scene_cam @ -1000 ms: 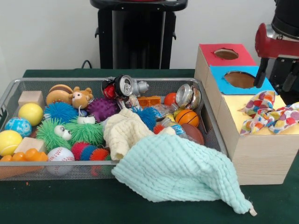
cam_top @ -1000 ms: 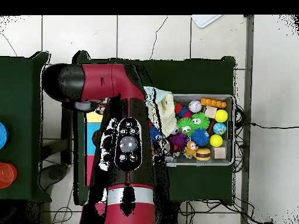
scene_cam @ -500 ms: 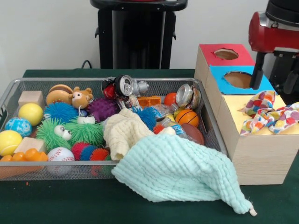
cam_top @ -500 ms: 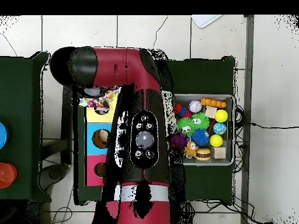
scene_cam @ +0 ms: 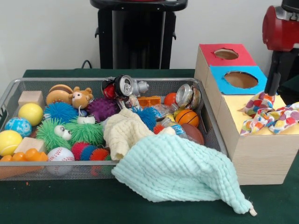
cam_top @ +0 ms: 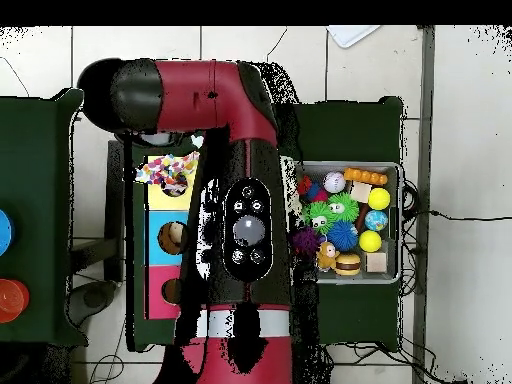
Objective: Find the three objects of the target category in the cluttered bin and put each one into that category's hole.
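Pincer (scene_cam: pixel 272 83) has shifted from blue box over to yellow box (scene_cam: pixel 261 140); can't tell its grip. Printed ruffle pieces (scene_cam: pixel 268 113) lie atop yellow box, covering hole — you've yet to push them in.

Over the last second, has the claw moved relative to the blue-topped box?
Yes. In the front view the claw went from over the blue-topped box rightward and nearer, to the printed fabric pieces on the yellow-topped box.

The front camera sits low and close across the desk (scene_cam: pixel 56 205), facing the pedestal (scene_cam: pixel 138 35), with the bin (scene_cam: pixel 100 170) filling its foreground. The overhead camera hangs high, looking straight down (base at the bottom). Both share the bin (cam_top: pixel 400 225) and the boxes (scene_cam: pixel 261 154) (cam_top: pixel 160 245).
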Robot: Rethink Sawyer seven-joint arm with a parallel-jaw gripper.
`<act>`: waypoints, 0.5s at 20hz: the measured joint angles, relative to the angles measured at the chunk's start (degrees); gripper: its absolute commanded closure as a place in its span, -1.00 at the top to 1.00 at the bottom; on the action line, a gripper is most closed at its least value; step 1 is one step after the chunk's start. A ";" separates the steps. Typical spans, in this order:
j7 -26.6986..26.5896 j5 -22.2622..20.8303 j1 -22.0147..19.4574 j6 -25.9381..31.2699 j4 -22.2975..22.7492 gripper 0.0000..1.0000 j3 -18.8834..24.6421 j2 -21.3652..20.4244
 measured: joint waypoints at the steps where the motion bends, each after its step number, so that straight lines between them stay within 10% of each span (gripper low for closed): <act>1: 0.00 -0.02 0.01 -0.83 0.18 1.00 0.01 -0.04; 7: 0.00 -1.33 0.13 -14.95 3.76 1.00 0.02 -0.01; 8: 0.00 -2.50 0.15 -21.42 6.00 -1.00 0.03 0.19; 10: 0.00 -2.55 0.15 -21.81 6.16 -1.00 0.03 0.22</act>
